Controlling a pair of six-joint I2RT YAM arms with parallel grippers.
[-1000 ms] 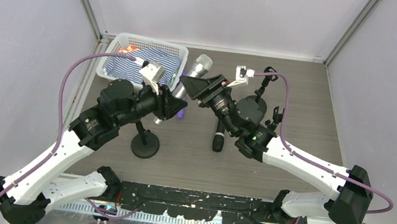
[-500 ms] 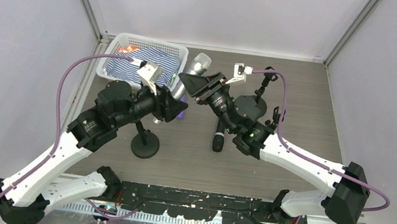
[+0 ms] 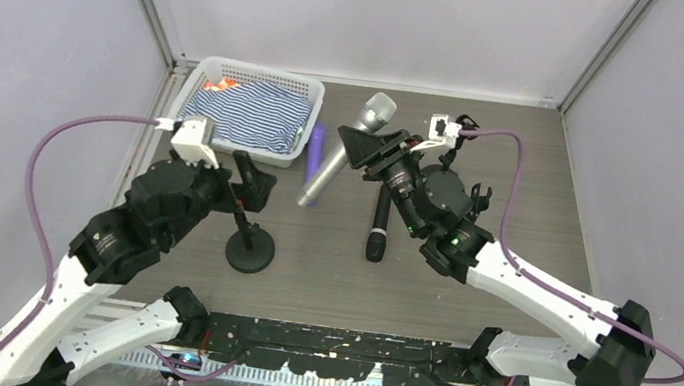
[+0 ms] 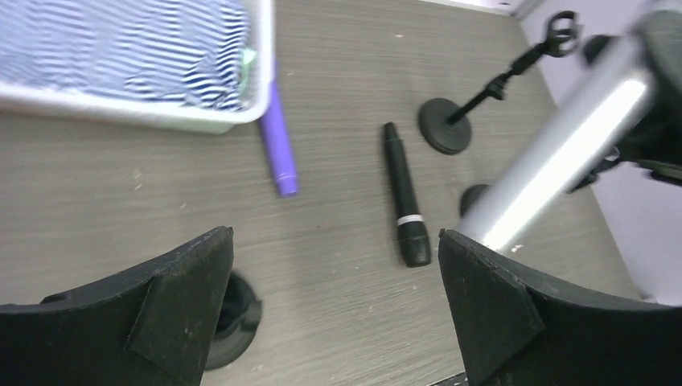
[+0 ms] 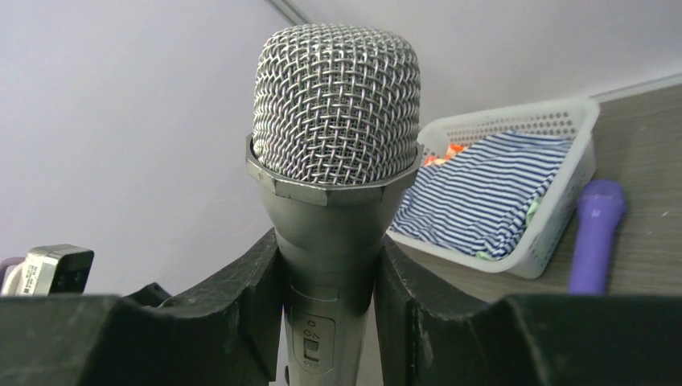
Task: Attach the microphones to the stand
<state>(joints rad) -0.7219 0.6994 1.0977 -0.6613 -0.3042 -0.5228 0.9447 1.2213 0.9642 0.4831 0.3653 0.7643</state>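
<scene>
Left jaws have just sprung wide and pulled back, so the silver microphone now hangs tilted above the tabletop, pinched only by my right jaws. Handover done, I judge; nothing is mounted yet. I count one basket, three stands and three microphones, the black and purple ones lying flat.

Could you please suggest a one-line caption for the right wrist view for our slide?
Right gripper clamped on the silver-grey microphone, purple microphone lying beside the white basket behind.
</scene>
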